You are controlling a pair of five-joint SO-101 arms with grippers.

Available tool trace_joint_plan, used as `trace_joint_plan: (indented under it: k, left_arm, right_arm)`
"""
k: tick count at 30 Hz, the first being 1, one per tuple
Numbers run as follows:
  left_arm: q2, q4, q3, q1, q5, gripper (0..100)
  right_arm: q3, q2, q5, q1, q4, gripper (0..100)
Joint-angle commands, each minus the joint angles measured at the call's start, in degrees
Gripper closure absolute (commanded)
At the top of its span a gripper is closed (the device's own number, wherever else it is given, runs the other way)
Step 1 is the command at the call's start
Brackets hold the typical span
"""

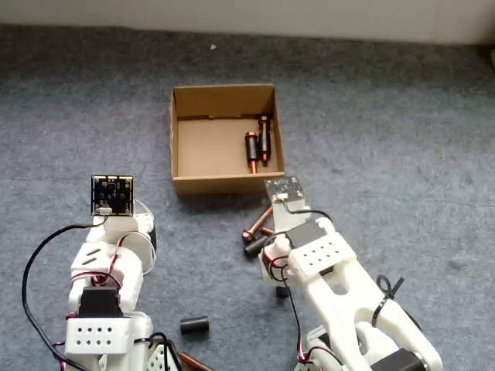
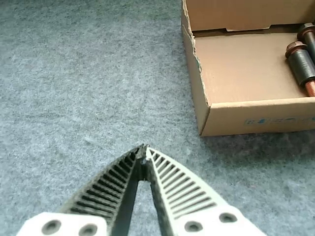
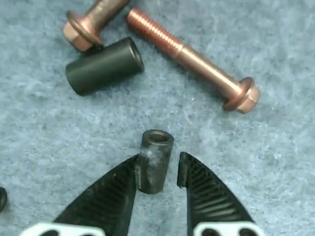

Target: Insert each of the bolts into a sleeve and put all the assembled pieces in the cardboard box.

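My right gripper (image 3: pixel 157 166) is open, low over the carpet, with a small dark sleeve (image 3: pixel 154 160) lying on its side between its fingers. One finger (image 3: pixel 118 189) touches the sleeve and the other stands just clear. Beyond them lie a larger black sleeve (image 3: pixel 105 66) and two copper bolts (image 3: pixel 194 56) (image 3: pixel 88 24). The high view has these bolts (image 1: pixel 257 224) and the sleeve (image 1: pixel 255 246) in front of the cardboard box (image 1: pixel 182 139). Two assembled pieces (image 1: pixel 251 151) (image 1: pixel 264 137) lie in the box. My left gripper (image 2: pixel 143 150) is shut and empty over carpet, to the left of the box (image 2: pixel 206 105).
Another black sleeve (image 1: pixel 195 325) lies on the carpet between the two arm bases, and a copper bolt (image 1: pixel 193 361) lies at the near edge. Bare grey carpet stretches left of the box. The right arm (image 1: pixel 325 259) hangs over the loose parts.
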Motion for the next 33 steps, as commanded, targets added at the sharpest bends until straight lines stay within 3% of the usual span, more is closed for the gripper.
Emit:
trace_joint_plan:
  k: [1, 9, 17, 19, 21, 26, 33]
  left_arm:
    - [-0.31, -1.32, -1.54, -0.40, -0.53, 98]
    - [-0.31, -1.32, -1.54, -0.40, -0.53, 98]
    - [-0.31, -1.32, -1.54, -0.40, -0.53, 98]
    - [-0.31, -1.32, -1.45, -0.48, -0.53, 98]
    - [-0.31, -1.32, -1.45, -0.48, -0.53, 98]
    - [-0.31, -1.32, -1.36, -0.40, -0.53, 98]
    - [-0.31, -1.05, -1.63, -0.22, -2.02, 98]
  right_arm:
    - [1.45, -1.19, 0.79, -0.66, -2.42, 88.2]
    - [2.07, 0.13, 0.79, -0.66, -2.42, 88.2]
    - [1.27, 13.23, 0.79, -0.48, -2.33, 88.7]
    - [-0.66, 13.32, 0.97, -0.40, -2.33, 92.9]
    - [-2.51, 11.47, 1.49, -0.40, -1.89, 99.8]
    - [-3.74, -0.04, 3.78, 0.92, 1.45, 99.4]
    - [-3.30, -21.41, 3.60, 10.33, 2.59, 99.4]
